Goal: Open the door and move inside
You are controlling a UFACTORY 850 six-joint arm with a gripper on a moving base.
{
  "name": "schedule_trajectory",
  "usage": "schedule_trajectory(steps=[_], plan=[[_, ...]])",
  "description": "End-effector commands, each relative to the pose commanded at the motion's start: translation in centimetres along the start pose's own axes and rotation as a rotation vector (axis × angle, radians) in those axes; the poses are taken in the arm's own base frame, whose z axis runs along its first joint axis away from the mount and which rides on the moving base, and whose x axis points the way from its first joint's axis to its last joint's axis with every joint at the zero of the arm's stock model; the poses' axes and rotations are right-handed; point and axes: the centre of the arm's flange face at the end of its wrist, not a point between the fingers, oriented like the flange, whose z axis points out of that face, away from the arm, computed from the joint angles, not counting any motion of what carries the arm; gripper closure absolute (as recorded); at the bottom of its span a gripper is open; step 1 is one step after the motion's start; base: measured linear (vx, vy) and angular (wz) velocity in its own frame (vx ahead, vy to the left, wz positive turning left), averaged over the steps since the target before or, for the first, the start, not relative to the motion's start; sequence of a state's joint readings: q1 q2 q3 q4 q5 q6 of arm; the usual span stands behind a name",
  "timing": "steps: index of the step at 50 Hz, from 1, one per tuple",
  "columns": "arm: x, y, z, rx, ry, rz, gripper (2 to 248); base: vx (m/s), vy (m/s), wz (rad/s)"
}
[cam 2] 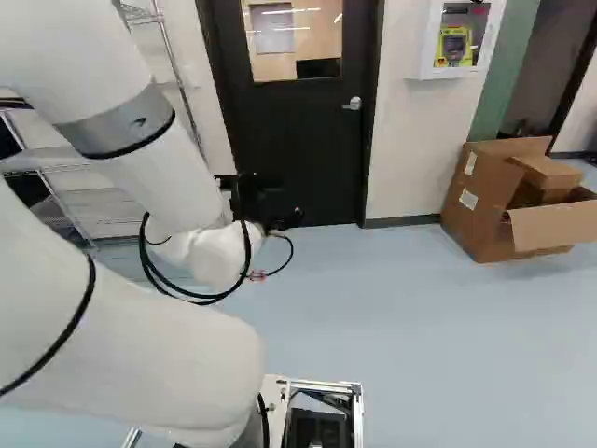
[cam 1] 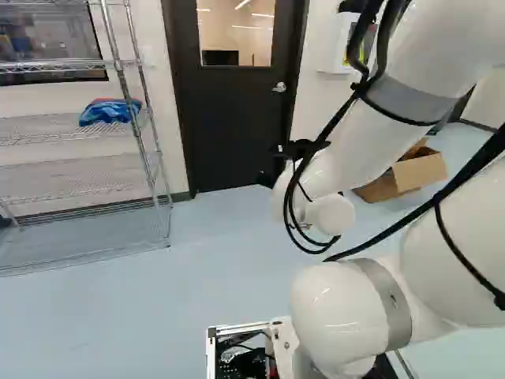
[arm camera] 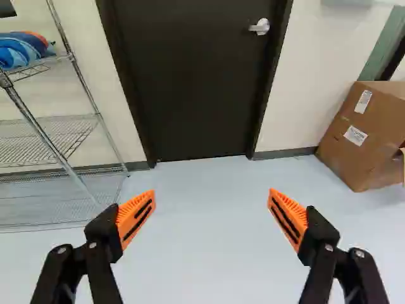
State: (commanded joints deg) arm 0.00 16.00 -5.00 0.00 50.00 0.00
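A black door with a window in its upper part stands closed in its dark frame, ahead of the arm. Its silver lever handle is on the door's right side; in the wrist view the handle lies far ahead of the gripper. The gripper appears as dark parts at the arm's end in the right base view, partly hidden by the arm. Seen from the wrist, the gripper has its orange-padded fingers wide apart, with only floor behind the gap. It touches neither door nor handle.
Left of the door stands a wire shelf rack holding a blue bundle. An open cardboard box sits on the floor to the door's right. A white wall cabinet with a yellow device hangs between them. Pale floor stretches before the door.
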Motion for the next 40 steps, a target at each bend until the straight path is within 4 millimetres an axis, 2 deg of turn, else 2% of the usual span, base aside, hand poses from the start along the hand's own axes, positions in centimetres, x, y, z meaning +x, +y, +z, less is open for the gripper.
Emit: schedule_trajectory(steps=[25, 40], plan=[[0.0, 0.0, 0.0, 0.0, 0.0, 0.0, 3, 0.001, 0.0, 0.0], [0.0, 0.0, 0.0, 0.0, 0.0, 0.0, 3, 0.075, 0.001, -0.012]])
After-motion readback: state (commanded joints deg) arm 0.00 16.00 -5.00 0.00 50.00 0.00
